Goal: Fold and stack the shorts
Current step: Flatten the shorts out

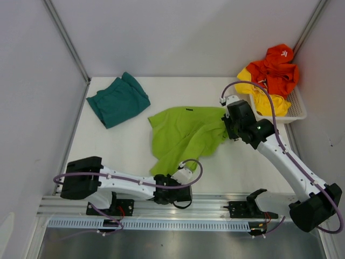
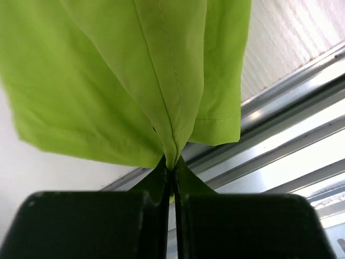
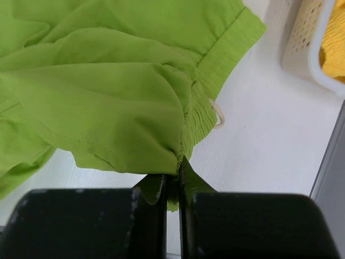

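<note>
Lime green shorts (image 1: 183, 135) lie rumpled in the middle of the table. My left gripper (image 1: 173, 175) is shut on their near hem (image 2: 172, 154), pinching a fold of cloth at the front edge of the table. My right gripper (image 1: 228, 129) is shut on the right end of their elastic waistband (image 3: 180, 156), where a white drawstring loop (image 3: 218, 114) shows. Folded teal shorts (image 1: 118, 100) rest at the back left, away from both grippers.
A white plastic basket (image 1: 295, 110) at the back right holds orange (image 1: 277, 67) and yellow garments (image 1: 264, 97), close to my right arm. A metal rail (image 1: 215, 205) runs along the near table edge. Grey walls enclose the table.
</note>
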Tool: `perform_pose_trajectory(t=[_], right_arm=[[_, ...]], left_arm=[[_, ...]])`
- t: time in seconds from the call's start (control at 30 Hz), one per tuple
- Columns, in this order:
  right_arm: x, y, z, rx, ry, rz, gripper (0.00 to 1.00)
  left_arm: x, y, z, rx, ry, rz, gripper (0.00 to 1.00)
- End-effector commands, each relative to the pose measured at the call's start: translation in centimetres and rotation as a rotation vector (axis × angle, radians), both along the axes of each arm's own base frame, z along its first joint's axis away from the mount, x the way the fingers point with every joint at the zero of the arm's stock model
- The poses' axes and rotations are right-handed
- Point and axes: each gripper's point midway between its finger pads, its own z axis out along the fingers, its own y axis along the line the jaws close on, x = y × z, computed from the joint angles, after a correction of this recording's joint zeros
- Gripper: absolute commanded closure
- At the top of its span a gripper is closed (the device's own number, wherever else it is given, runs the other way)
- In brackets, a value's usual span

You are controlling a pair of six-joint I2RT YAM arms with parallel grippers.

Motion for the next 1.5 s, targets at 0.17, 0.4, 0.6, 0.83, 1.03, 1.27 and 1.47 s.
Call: perform_pose_trajectory(t=[0.17,0.4,0.6,0.83,1.03,1.27,1.47], right_arm=[[1.9,5.0,14.2,0.213,-0.269,0.256,1.0],[-9.1,7.9,26.0,0.471,-0.427,0.709,1.0],[-19.5,6.5,32.6,0.663,-0.659,0.929,1.0],[-15.0,5.0,33.4,0.542,-0.626,0.723,1.0],[-4.5,5.3,27.6,0.363,-0.44,0.445,1.0],[4.3,6.8,29.4,0.322,-0.58,0.346,1.0],[10.0,7.4,35.2,0.381,-0.751,0.327,1.0]], left_arm=[[8.5,1.5,25.7,-0.414,-0.298,0.031,1.0],[5.4,7.5,42.5,-0.75,-0.457,-0.188,1.0],[1.6,12.3,50.0,-1.059,-0.543,-0.312,1.0],[5.4,14.6,51.7,-0.88,-0.682,-0.133,1.0],[9.6,6.8,47.1,-0.658,-0.628,-0.135,1.0],[21.4,9.0,47.9,-0.649,-0.648,0.064,1.0],[26.9,11.8,52.8,-0.691,-0.739,0.115,1.0]])
